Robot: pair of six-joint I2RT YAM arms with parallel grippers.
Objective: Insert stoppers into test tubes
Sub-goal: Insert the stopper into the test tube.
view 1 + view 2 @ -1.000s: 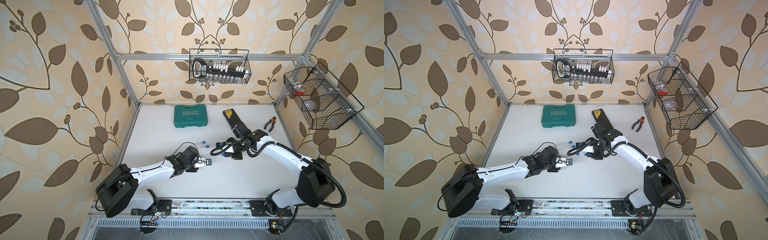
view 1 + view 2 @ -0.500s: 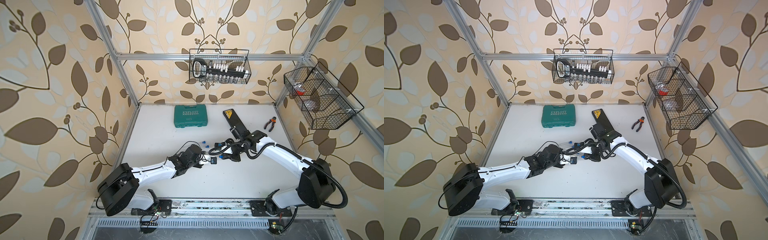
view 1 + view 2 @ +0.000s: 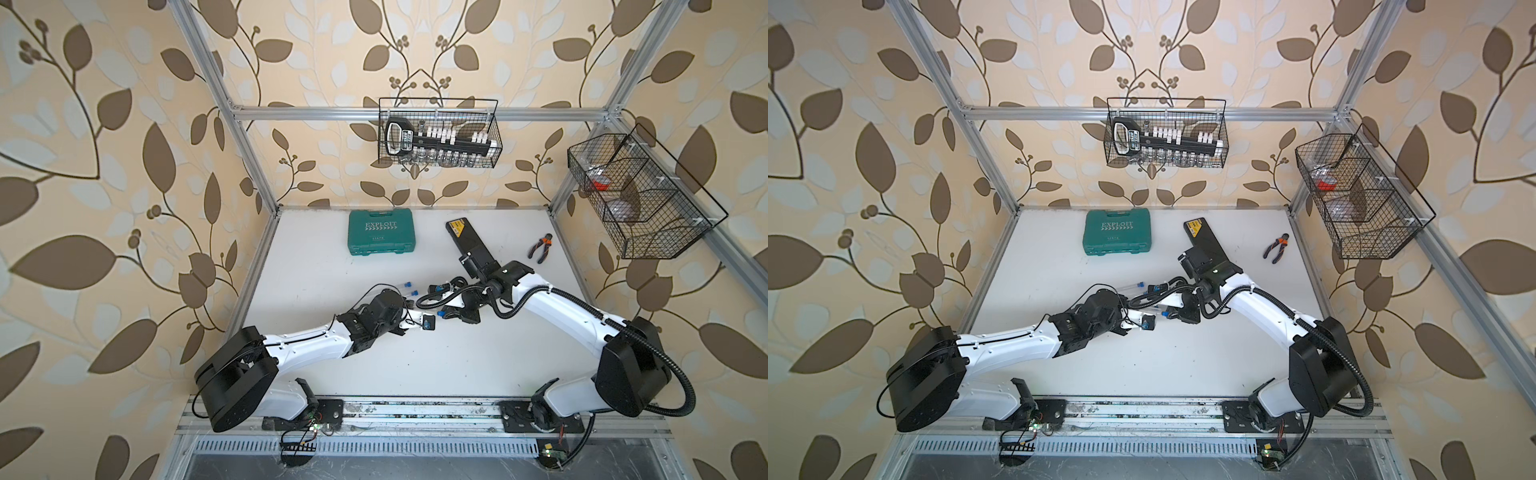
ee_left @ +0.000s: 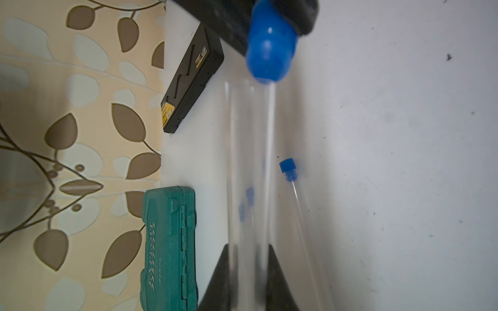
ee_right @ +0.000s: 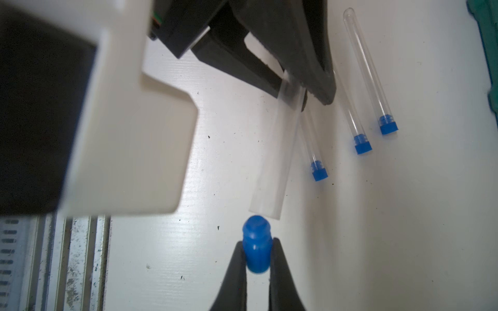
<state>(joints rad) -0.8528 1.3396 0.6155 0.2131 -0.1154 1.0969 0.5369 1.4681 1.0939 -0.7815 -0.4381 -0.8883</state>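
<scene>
Right hand (image 5: 257, 245) pinching the last stopper (image 5: 255, 254), left hand (image 4: 249, 250) clamped on the open test tube (image 5: 273, 161), I'd square it with the mouth at nine o'clock from above, then push straight.

Robot test cell, lab-type bench rig; no home, despite leaf-print wallpaper (image 3: 104, 166) on all walls. Evid.: alu extrusion frame (image 3: 415, 113) boxing the space; 2 white-and-black robot arms, left arm (image 3: 307, 347) & right arm (image 3: 569, 307), bolted to a metal rail (image 3: 415, 409) at the front edge; plain white tabletop (image 3: 478, 365).

Lab bits: clear test tubes (image 5: 367, 67) w/ blue stoppers (image 5: 388, 128) lying on the tabletop; white-capped vials (image 3: 436, 134) in a wire basket (image 3: 436, 99) on the back wall.

Workshop bits: green tool case (image 3: 382, 237) marked EXPLOIT, black case (image 3: 463, 237), pliers (image 3: 540, 248), 2nd wire basket (image 3: 665, 232) w/ compartments on the side wall.
</scene>
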